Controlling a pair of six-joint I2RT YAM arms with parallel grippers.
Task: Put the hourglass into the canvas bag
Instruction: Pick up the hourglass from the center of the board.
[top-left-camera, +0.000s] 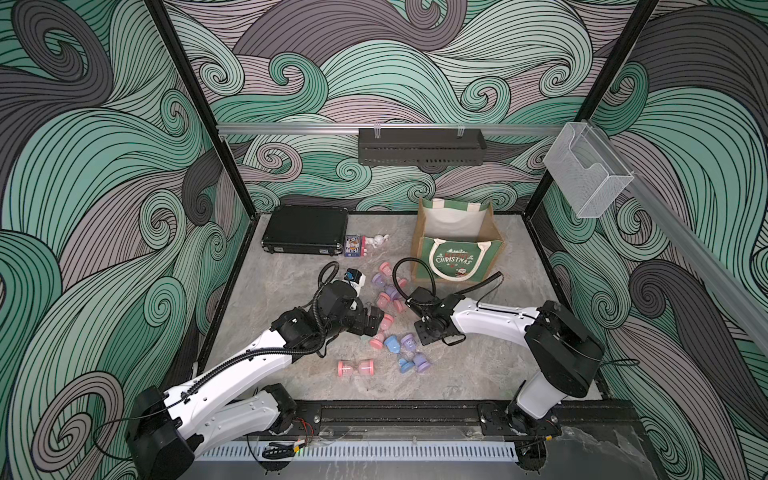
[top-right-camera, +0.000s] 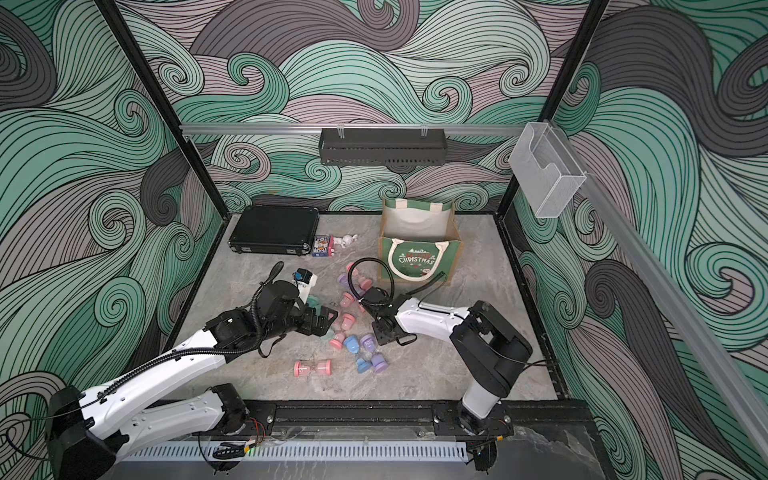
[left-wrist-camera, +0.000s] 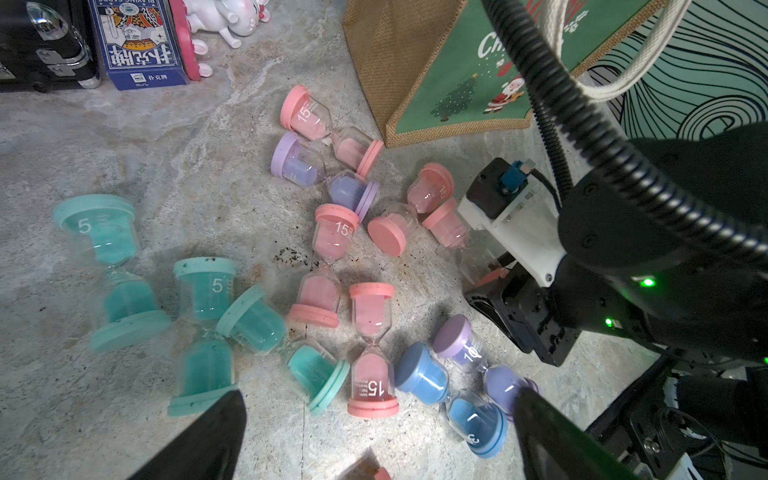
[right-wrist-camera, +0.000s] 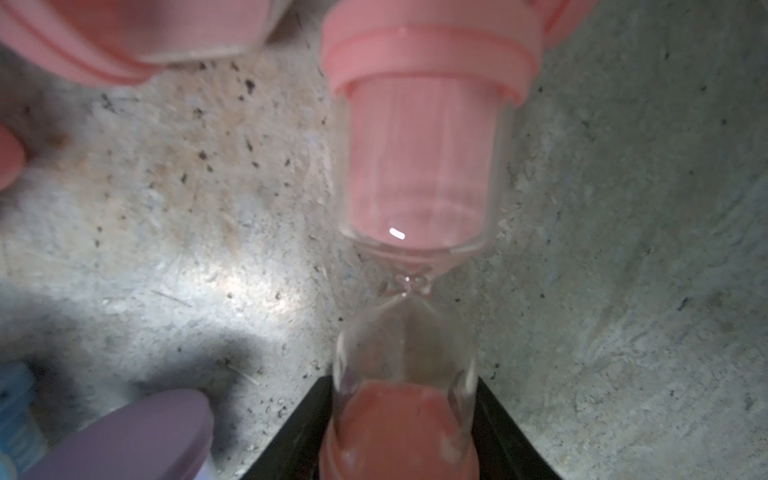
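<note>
Pink hourglass (right-wrist-camera: 415, 166): on table (right-wrist-camera: 166, 208), bulb pinched by right gripper (right-wrist-camera: 403, 386); left gripper (left-wrist-camera: 379, 395) open, empty. Bag (top-left-camera: 451, 259) looks empty; lift, transfer remain.

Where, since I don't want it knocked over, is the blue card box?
In both top views the blue card box sits near the table's far side, between the black case and the white rabbit figurine.

- Canvas bag (top-left-camera: 452, 259): "CHRISTMAS" in white capitals on the green front, legible in both top views; smaller lettering above it is not legible.
- Playing-card box (left-wrist-camera: 137, 45): "PLAYING CARDS" and "扑克牌", seen inverted in the left wrist view.
- Pink hourglasses (left-wrist-camera: 332, 241): "15" on three.
- Teal hourglasses (left-wrist-camera: 104, 245): "5" on two.
- Purple hourglass (left-wrist-camera: 471, 353): "10".
- Blue hourglass (left-wrist-camera: 469, 415): "3".
</note>
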